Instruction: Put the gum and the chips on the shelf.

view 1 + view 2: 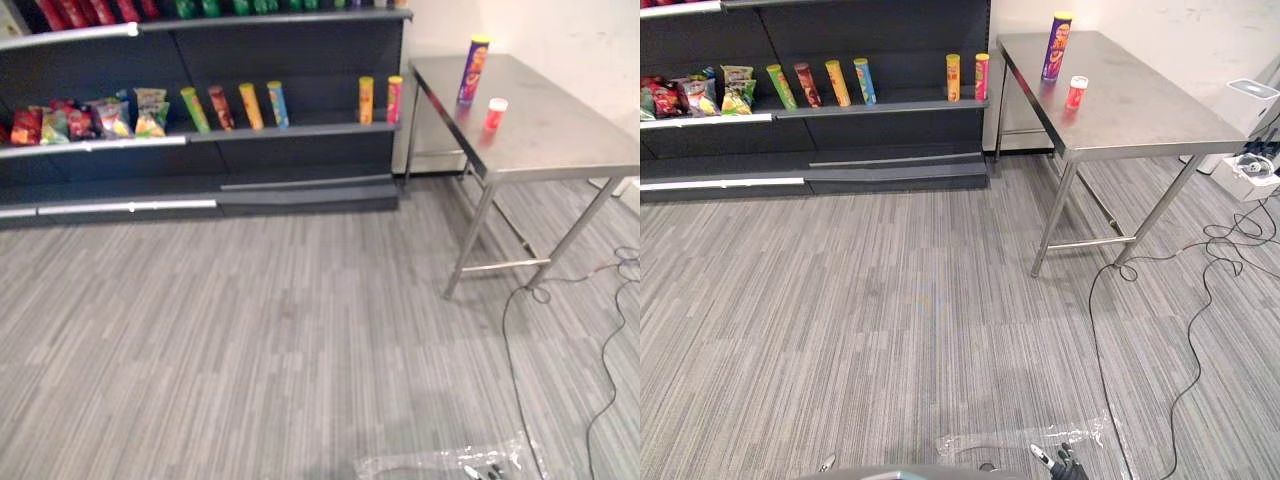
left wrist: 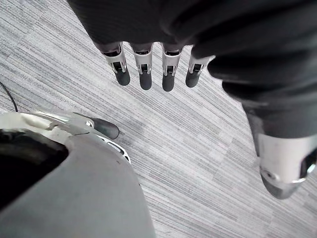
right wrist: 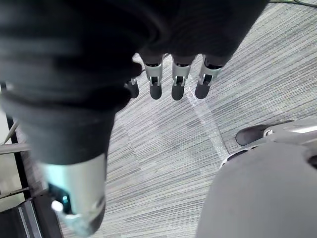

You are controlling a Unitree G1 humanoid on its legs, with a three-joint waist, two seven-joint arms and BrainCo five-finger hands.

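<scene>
Chips can (image 1: 473, 68) & gum (image 1: 495, 113) stand on counter (image 1: 560, 130) beside shelf (image 1: 300, 131). L robot hand (image 2: 144, 62) & R robot hand (image 3: 179, 74) released, empty.

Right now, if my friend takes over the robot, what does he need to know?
Left robot hand: open, empty, hanging over the floor. Right robot hand: the same.
Chips and gum both stand on the table, a little apart.
Done: nothing yet.
Left: pick up both and put them on the shelf, which holds other cans and bags.
</scene>
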